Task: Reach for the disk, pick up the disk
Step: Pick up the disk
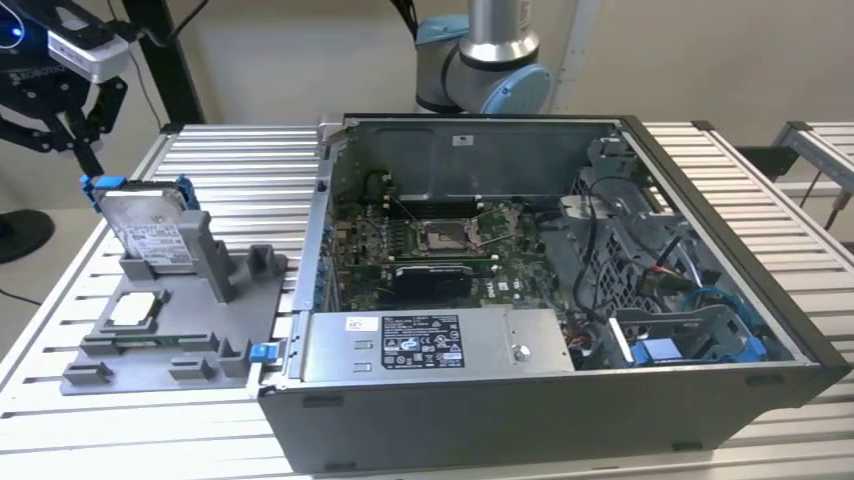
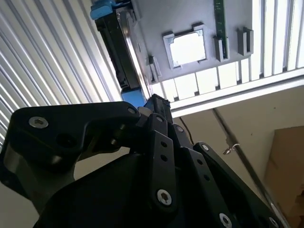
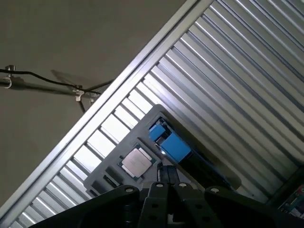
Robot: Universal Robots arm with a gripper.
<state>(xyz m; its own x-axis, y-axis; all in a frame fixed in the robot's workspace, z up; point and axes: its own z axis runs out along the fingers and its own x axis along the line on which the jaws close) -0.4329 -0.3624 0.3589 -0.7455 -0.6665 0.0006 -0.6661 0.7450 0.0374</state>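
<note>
A ribbed aluminium surface [image 1: 240, 170] stands in a workshop with pale walls behind it. In the exterior view, the black gripper [image 1: 60, 135] hangs at the upper corner on the exterior view's left; whether it is spread or pressed together cannot be told. Just below the gripper, the disk [image 1: 154, 232] stands on edge, leaning back, in a grey holder [image 1: 200, 330]. The disk is silver-grey metal with a white label and blue bracket ends at its top. Lower down, farther from the gripper than the disk, a small square chip [image 1: 138, 310] lies flat in the holder. Well apart from the gripper, toward the exterior view's right, an open computer case [image 1: 534, 420] shows a circuit board [image 1: 441, 235] and a grey power-supply box [image 1: 441, 345]. A robot arm [image 1: 487, 50] rises behind the case. In the second wrist view, the gripper [image 2: 154, 107] is in the foreground. The disk [image 2: 124, 52] is seen edge-on just beyond it, one blue bracket end close beside the gripper. The chip [image 2: 187, 47] sits farther off in the holder [image 2: 156, 28], above the ribbed surface [image 2: 38, 71]. In the first wrist view, the gripper [image 3: 164, 173] points at the disk [image 3: 199, 164], near its blue end. The chip [image 3: 135, 162] lies beside them on the holder [image 3: 102, 178], on the surface [image 3: 247, 71].
</note>
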